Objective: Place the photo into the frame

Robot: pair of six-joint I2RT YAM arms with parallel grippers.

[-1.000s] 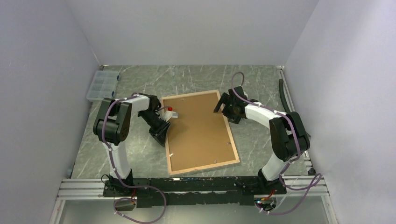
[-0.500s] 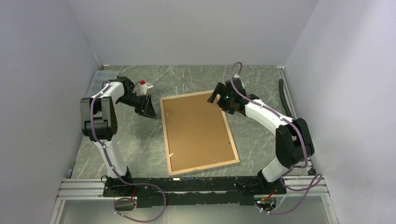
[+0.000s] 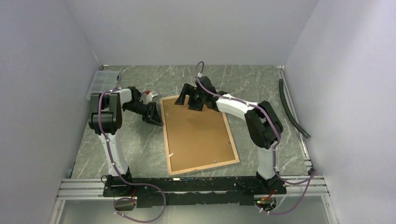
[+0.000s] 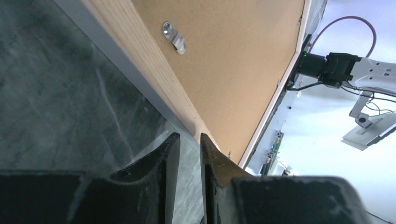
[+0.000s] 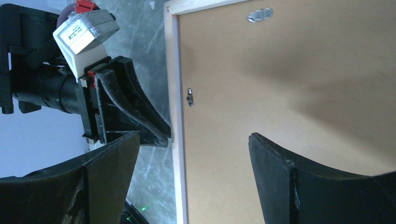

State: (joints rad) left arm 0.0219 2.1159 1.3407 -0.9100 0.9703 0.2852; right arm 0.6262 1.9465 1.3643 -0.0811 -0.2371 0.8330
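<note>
A: About the large rectangular picture frame with the light-wood back rim (image 5: pixel 173 93): lying where?

B: Lies back-up, flat on the grey marbled table (image 3: pixel 140 149), with the plain brown fibreboard backing panel (image 3: pixel 198 130) seated inside the rim. Runs by its long axis roughly from twelve to six o'clock in the top view, leaning a little toward five at the near end.

A: And about the glossy photo?

B: Not to be seen in any view. Cannot tell whether lying under the panel or elsewhere.

A: Regarding the left gripper (image 4: pixel 190 140)?

B: Sits low on the table at about ten o'clock of the frame, with the left long rim at three o'clock from the fingertips. Open only by a thin slit, with nothing inside. Touches the rim or stops just beside it; hard to say.

A: And the right gripper (image 5: pixel 194 140)?

B: Hangs over the far end near the eleven o'clock corner, spread wide, holding nothing. Seems to reach over the far short rim from above.

A: So nearer to that corner?

B: Probably both about equally near, from opposite sides. Looks like work on the small metal turn clip (image 4: pixel 173 37) or on lifting the panel. Calls for an approach crosswise to the long axis, not along it.
</note>
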